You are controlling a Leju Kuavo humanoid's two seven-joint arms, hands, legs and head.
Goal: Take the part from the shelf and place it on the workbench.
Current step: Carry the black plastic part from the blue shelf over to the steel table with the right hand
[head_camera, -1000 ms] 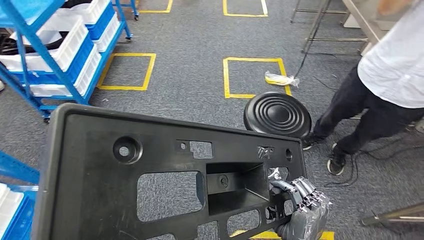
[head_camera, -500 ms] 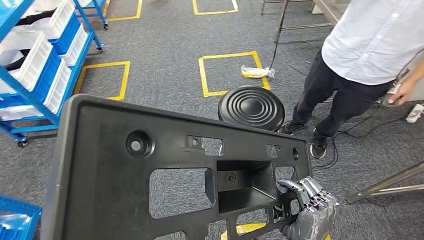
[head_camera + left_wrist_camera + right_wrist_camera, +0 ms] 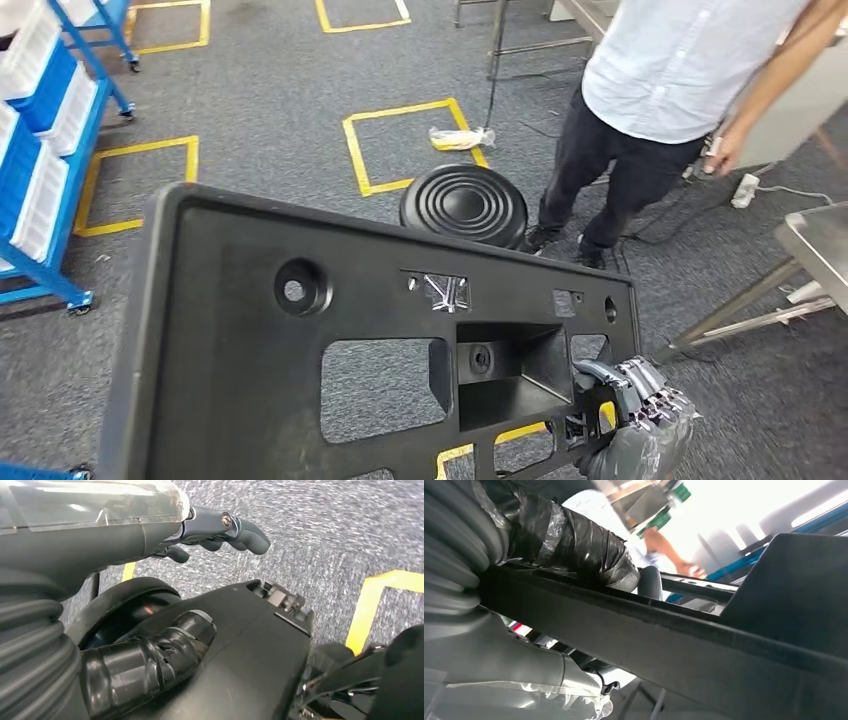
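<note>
The big black part (image 3: pixel 370 350) is being held up in front of the robot, off the shelf and above the grey floor (image 3: pixel 260 110). It is not on the counter (image 3: pixel 815 235) yet; a shiny corner of that is showing far off to the right.

The right robot hand (image 3: pixel 640 425) is gripping the part's lower right edge, with fingers hooked through one of its holes. The left robot hand (image 3: pixel 125 630) is wide open and not holding the part.

The part is wide and is hiding a lot of the floor. That could be trouble. A round black stool (image 3: pixel 465 205) is sitting just past the part's top edge, and a person (image 3: pixel 660 90) is standing near it, to the left of the counter. The part could bump one of them if the robot is walking that way.

The part could also tip or slip, because only the right robot hand is holding it, by an edge. A white cable (image 3: pixel 790 190) is lying on the floor near the counter, and a foot could catch on it.
</note>
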